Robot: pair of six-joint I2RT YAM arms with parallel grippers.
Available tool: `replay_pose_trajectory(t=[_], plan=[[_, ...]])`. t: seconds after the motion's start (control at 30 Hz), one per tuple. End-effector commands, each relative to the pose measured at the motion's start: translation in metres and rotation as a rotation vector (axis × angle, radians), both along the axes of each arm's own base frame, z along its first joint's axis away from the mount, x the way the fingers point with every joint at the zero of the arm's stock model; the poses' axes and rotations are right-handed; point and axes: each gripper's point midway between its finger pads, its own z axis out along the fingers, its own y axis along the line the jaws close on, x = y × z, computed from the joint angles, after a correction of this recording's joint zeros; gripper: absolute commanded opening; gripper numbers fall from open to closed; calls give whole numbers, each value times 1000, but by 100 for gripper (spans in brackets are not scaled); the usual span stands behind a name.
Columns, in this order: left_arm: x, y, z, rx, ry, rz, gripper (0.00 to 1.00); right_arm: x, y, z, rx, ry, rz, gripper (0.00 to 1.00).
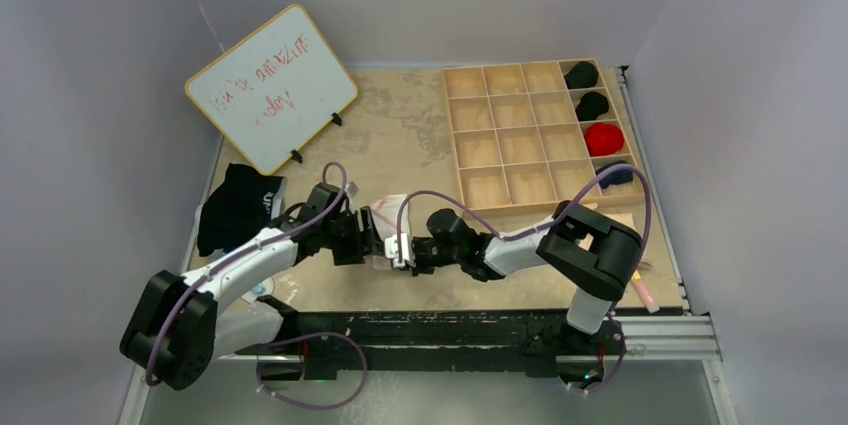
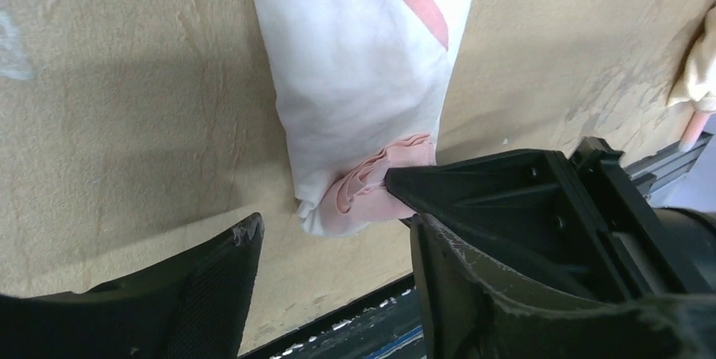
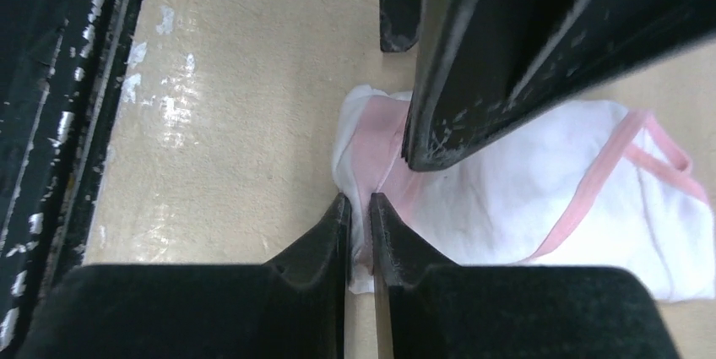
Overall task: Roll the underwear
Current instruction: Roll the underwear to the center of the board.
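Note:
The underwear (image 1: 388, 207) is white with pink trim, folded into a long narrow strip on the table. Its near end is bunched into a small roll (image 2: 371, 190). My right gripper (image 3: 360, 222) is shut on that rolled near end, with cloth pinched between its fingers; it shows in the top view (image 1: 405, 250) too. My left gripper (image 2: 333, 279) is open, its fingers straddling the table just in front of the roll without holding it. It sits at the strip's left side in the top view (image 1: 362, 240). The underwear (image 3: 540, 198) stretches away from both grippers.
A wooden compartment tray (image 1: 520, 135) stands at the back right, with black and red rolled pieces in its right column. A whiteboard (image 1: 270, 85) leans at the back left. A black garment pile (image 1: 235, 207) lies at the left edge. The table's front rail (image 1: 480, 330) is just on the near side of the grippers.

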Motion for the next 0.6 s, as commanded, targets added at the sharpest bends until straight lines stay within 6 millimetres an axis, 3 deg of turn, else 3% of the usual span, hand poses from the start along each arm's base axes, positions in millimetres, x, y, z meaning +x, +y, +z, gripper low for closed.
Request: replay_pose_trajectory(t=[0.0,0.3,0.57], plan=[[11,0,17,-25,-65,69,63,-23,-10,-12,-15,296,-2,14],[-2,-6,-1,-188,42,281,60,-22,-4,-12,41,403,-55,16],[-17,7,-25,-141,119,357,57,-22,-6,-20,59,461,-110,16]])
